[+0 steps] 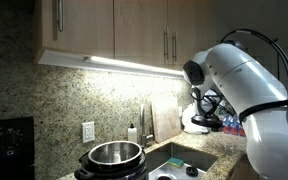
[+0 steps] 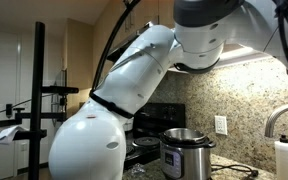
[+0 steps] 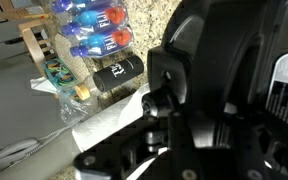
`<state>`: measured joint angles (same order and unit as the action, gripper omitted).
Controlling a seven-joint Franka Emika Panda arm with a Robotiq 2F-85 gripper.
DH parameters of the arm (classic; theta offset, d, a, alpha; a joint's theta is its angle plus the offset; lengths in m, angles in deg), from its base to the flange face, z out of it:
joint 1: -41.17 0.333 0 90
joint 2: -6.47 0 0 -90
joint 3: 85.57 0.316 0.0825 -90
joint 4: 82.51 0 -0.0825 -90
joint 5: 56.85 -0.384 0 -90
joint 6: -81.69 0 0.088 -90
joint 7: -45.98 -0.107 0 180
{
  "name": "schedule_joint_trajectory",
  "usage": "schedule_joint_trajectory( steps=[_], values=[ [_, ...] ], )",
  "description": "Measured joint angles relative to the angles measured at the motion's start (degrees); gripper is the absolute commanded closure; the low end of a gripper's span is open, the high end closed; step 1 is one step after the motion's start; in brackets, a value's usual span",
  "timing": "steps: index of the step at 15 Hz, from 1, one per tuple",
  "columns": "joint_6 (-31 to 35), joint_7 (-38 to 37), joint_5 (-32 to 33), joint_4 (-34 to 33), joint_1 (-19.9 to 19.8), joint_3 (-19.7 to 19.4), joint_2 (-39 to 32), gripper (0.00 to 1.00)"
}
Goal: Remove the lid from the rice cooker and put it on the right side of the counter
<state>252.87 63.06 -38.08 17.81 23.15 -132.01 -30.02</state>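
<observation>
A speckled granite desk (image 1: 199, 149) runs along a matching backsplash (image 1: 44, 100) under pale wood cabinets (image 1: 114, 25), lit by a strip light (image 1: 134, 64) beneath them. A steel sink (image 1: 179, 168) is set into the desk, with a faucet (image 1: 145, 120) and a soap bottle (image 1: 132, 133) behind it, a wall outlet (image 1: 88, 130) nearby and a black stove (image 1: 9, 145) at the far end.

The rice cooker (image 1: 112, 158) stands on the desk between stove and sink. In both exterior views (image 2: 184, 152) it is uncovered, its shiny inner pot open to the room.

The white arm (image 2: 134, 80) reaches past the sink, and the hand (image 1: 206, 105) hangs over the far end of the desk, well apart from the cooker. Its fingers are drawn together on the lid (image 3: 234, 60), which fills most of the wrist view as a black mass with pale printed markings at the edge. The exact contact is lost, black on black.

Beyond the lid the wrist view shows a cluster of bottles (image 3: 94, 25) with blue caps, a black-sleeved bottle standing beside them, and a white sheet (image 3: 104, 125) on the surface.
</observation>
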Motion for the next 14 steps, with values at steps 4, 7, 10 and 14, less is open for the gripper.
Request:
schedule_joint_trajectory(
  steps=[4, 7, 10, 14],
  values=[
    [-3.4, 0.0, 0.0, -0.7, -1.8, 3.9, -1.7, 0.97],
    [-6.4, -0.4, 0.0, -3.4, -3.1, 6.5, -5.1, 0.97],
    [-10.4, -1.6, 0.0, -7.9, -4.5, 8.0, -8.8, 0.97],
    [-16.7, -3.0, 0.0, -15.5, -6.8, 9.7, -13.6, 0.97]
  ],
)
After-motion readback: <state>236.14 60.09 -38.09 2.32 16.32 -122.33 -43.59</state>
